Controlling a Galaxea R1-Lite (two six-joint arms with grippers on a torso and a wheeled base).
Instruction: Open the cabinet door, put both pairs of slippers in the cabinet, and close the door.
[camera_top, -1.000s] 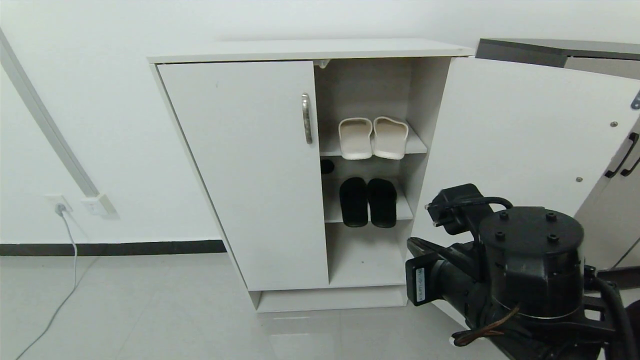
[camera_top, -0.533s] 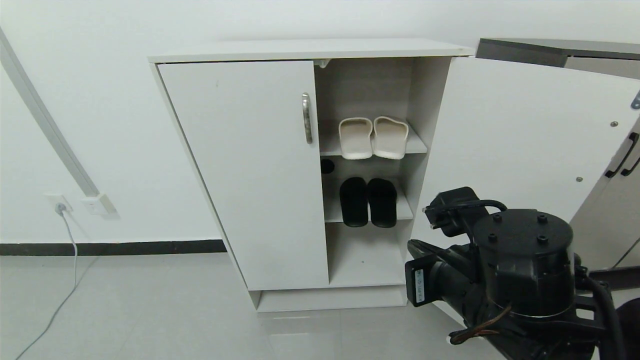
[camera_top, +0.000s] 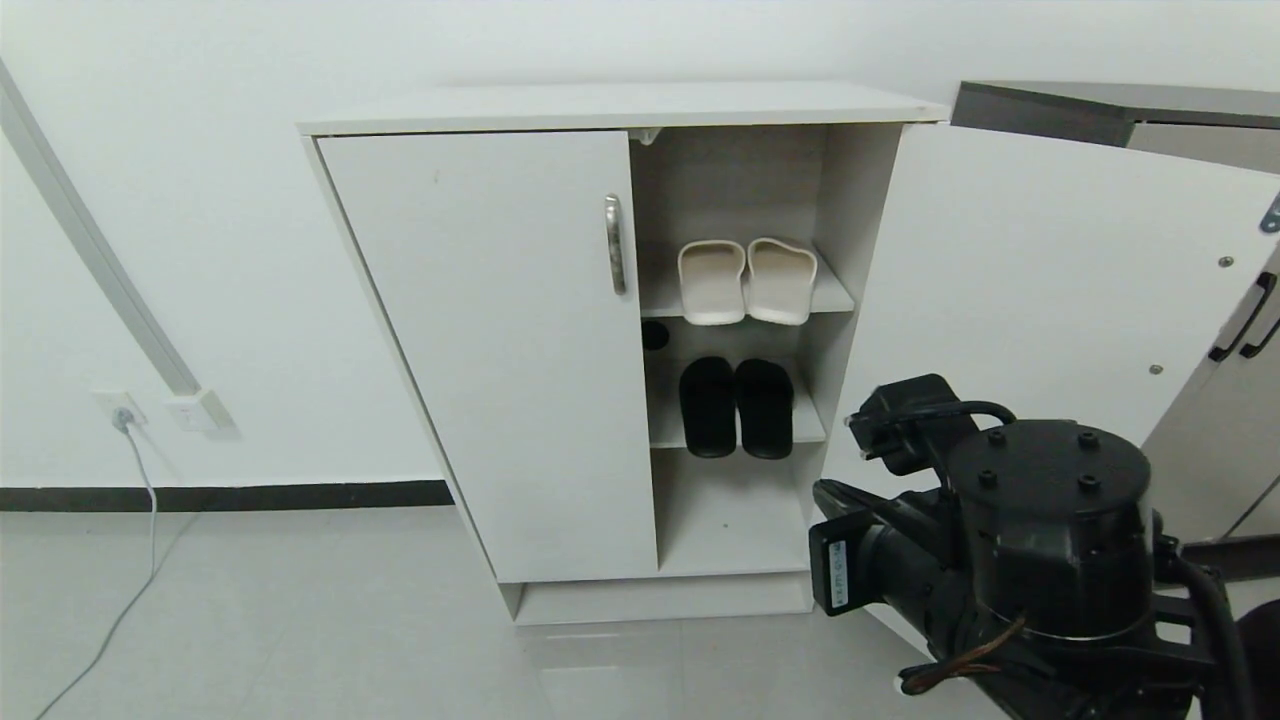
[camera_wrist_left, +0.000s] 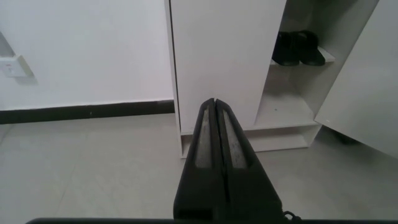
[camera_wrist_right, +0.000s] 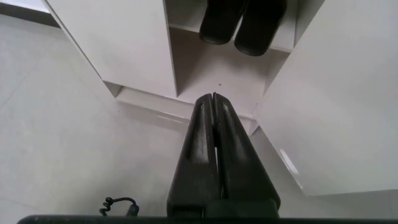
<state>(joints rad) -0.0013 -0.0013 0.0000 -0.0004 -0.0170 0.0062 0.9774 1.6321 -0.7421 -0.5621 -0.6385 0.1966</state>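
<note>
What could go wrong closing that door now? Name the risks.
The white slippers overhang the upper shelf's front edge, so the open door might catch them when swung shut. The right gripper, shut, points low near that door's bottom corner; a push from there could slip off.

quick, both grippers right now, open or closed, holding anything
Left gripper: closed, holding nothing.
Right gripper: closed, holding nothing.
</note>
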